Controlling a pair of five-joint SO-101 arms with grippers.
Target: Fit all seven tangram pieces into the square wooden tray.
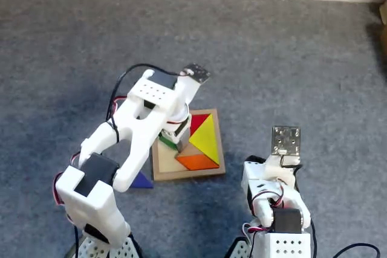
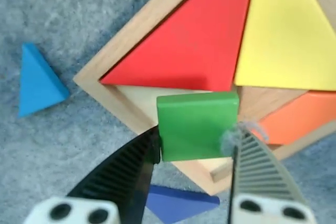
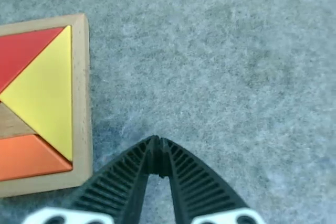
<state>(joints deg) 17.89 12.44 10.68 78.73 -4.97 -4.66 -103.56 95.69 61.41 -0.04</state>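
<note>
The square wooden tray (image 1: 217,143) (image 2: 92,74) (image 3: 81,93) lies mid-table on grey carpet. Inside it lie a red triangle (image 2: 194,40) (image 3: 18,51), a yellow triangle (image 1: 205,140) (image 2: 286,30) (image 3: 44,93) and an orange piece (image 1: 196,161) (image 2: 299,119) (image 3: 26,156). My left gripper (image 2: 191,148) (image 1: 172,137) is opening around a green square piece (image 2: 197,124), over the tray's near-left part. A light blue triangle (image 2: 37,80) and a dark blue piece (image 1: 142,180) (image 2: 178,203) lie on the carpet outside the tray. My right gripper (image 3: 157,156) (image 1: 285,143) rests shut and holds nothing, right of the tray.
Grey carpet stretches on all sides, with open room behind and to the right of the tray. The left arm's white body (image 1: 127,149) hangs over the tray's left side. A bare wooden patch (image 3: 10,121) shows inside the tray.
</note>
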